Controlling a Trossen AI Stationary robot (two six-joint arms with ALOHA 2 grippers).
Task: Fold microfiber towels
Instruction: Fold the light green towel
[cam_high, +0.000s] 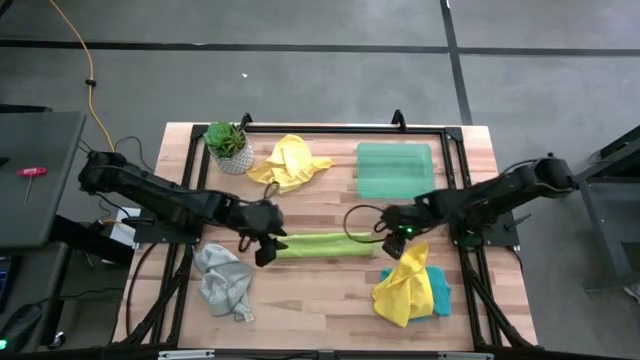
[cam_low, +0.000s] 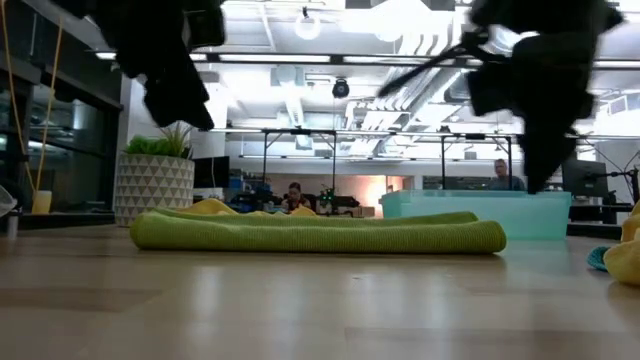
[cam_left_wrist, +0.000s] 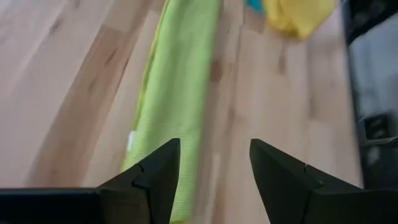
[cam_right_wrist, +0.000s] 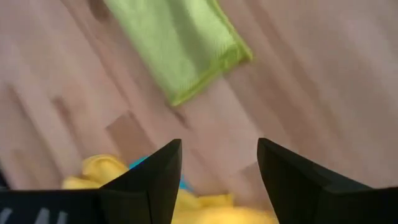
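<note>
A lime green microfiber towel (cam_high: 320, 243) lies on the table's middle as a long narrow folded strip (cam_low: 320, 235), flat along its length. My left gripper (cam_high: 265, 245) hovers open above the strip's left end (cam_left_wrist: 177, 93), and its fingers hold nothing. My right gripper (cam_high: 395, 228) hovers open just past the strip's right end (cam_right_wrist: 180, 46), also holding nothing. A crumpled yellow towel (cam_high: 290, 160) lies at the far side. A grey towel (cam_high: 225, 280) lies bunched at the near left. Another yellow towel (cam_high: 403, 285) rests on a teal-blue one (cam_high: 438, 290) at the near right.
A translucent green tray (cam_high: 393, 170) stands at the far right and a small potted plant (cam_high: 228, 145) at the far left. A black frame (cam_high: 400, 128) runs around the wooden table. Bare wood shows near the front edge between the grey and yellow towels.
</note>
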